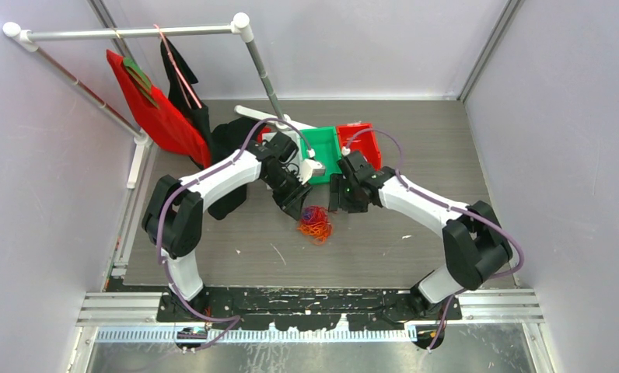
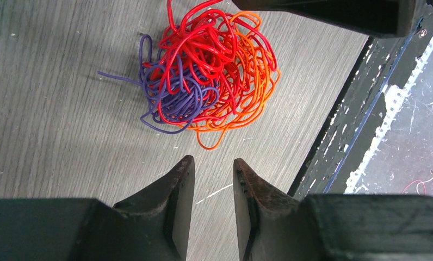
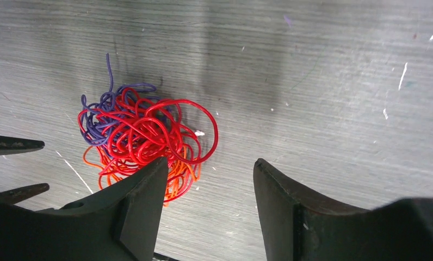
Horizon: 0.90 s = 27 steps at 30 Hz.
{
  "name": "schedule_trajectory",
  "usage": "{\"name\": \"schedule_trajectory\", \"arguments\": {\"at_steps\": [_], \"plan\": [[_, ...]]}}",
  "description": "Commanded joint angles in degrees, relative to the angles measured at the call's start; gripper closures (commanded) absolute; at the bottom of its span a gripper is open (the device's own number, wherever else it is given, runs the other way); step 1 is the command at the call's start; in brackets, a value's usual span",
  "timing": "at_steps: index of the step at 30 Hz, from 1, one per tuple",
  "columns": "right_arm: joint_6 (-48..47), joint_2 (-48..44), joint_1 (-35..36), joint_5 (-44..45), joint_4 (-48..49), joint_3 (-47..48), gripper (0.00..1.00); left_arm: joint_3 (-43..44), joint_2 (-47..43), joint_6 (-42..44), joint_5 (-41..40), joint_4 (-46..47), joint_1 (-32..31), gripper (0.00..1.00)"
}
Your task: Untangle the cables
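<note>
Flanking the tangled cables, left tool and right tool gape empty; each should probably pinch a different colour.

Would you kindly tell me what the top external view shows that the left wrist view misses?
Only the top external view shows the green bin, the red bin and the red garment. The left wrist view shows the left gripper open and empty, short of the tangle. Both show the cables as one red, orange and purple clump on the table.
</note>
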Motion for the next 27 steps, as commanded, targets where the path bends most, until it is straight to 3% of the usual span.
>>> {"name": "schedule_trajectory", "arguments": {"at_steps": [1,9,17,21,24,26,27], "plan": [[-10.84,1.25,-0.06,0.03,-1.40,4.69,0.34,0.17,-1.41,0.98,0.39,0.41,-0.21,0.67],[-22.24,4.97,-0.10,-8.42,-0.18,7.06,0.34,0.60,-2.52,2.11,-0.30,-0.88,-0.24,0.67],[-22.44,9.10,-0.09,-9.61,1.50,7.05,0.44,0.53,-4.33,4.05,-1.22,-2.51,0.07,0.68],[-21.03,10.89,-0.07,-10.71,3.70,7.26,0.57,0.70,-4.79,4.41,-1.46,-3.41,0.65,0.69],[-20.17,10.09,0.02,-11.80,4.37,6.96,0.75,0.51,-5.34,4.95,-1.62,-4.12,1.26,0.70],[-19.11,7.82,0.02,-11.75,4.53,6.10,0.96,0.44,-5.71,5.21,-1.92,-4.41,1.48,0.70],[-18.25,6.35,0.02,-11.40,4.54,5.58,0.99,0.33,-5.94,5.28,-2.17,-4.48,1.49,0.71]]}}
